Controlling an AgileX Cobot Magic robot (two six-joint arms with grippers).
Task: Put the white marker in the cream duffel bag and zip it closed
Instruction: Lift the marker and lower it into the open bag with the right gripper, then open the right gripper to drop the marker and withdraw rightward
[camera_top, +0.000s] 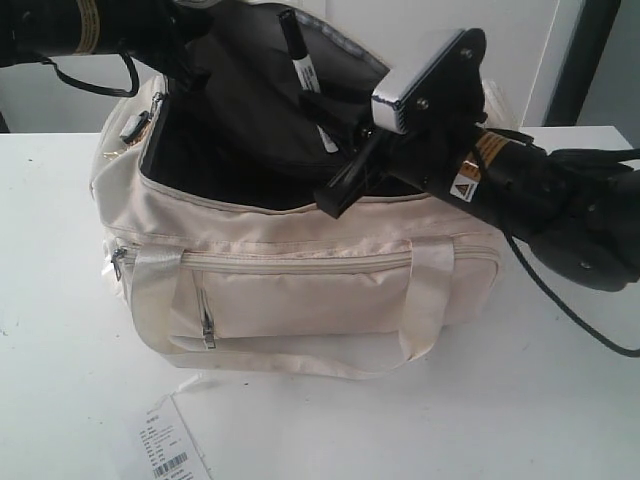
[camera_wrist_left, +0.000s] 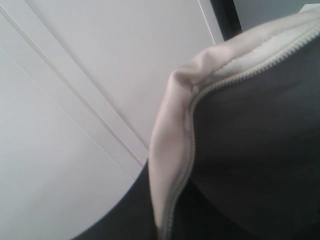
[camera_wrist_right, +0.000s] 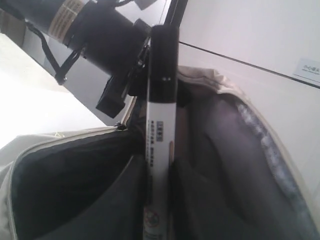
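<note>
- Standing unzipped on the white table, the cream duffel bag gapes toward 12 o'clock. Its dark lining is exposed and its top flap is raised behind the mouth.
- The flap's zip edge curves close past the left wrist camera, cream outside and dark inside.
- The right gripper reaches in from 3 o'clock and is clamped on the lower end of the white marker. The marker stands tilted above the open mouth, black cap uppermost, with free room around its upper half.
- The left gripper sits at the flap's edge at 11 o'clock. Its jaws are hidden, so whether it grips cannot be told.
- Open tabletop lies at 9 o'clock and at 5 o'clock of the bag.
- White wall panels stand behind the bag at 12 o'clock.
- A paper tag lies flat at 7 o'clock, apart from the bag. It carries a barcode, but its print is too small to read.
- The marker's printed label is unreadable.
- The right arm carries a triangular warning sticker.
</note>
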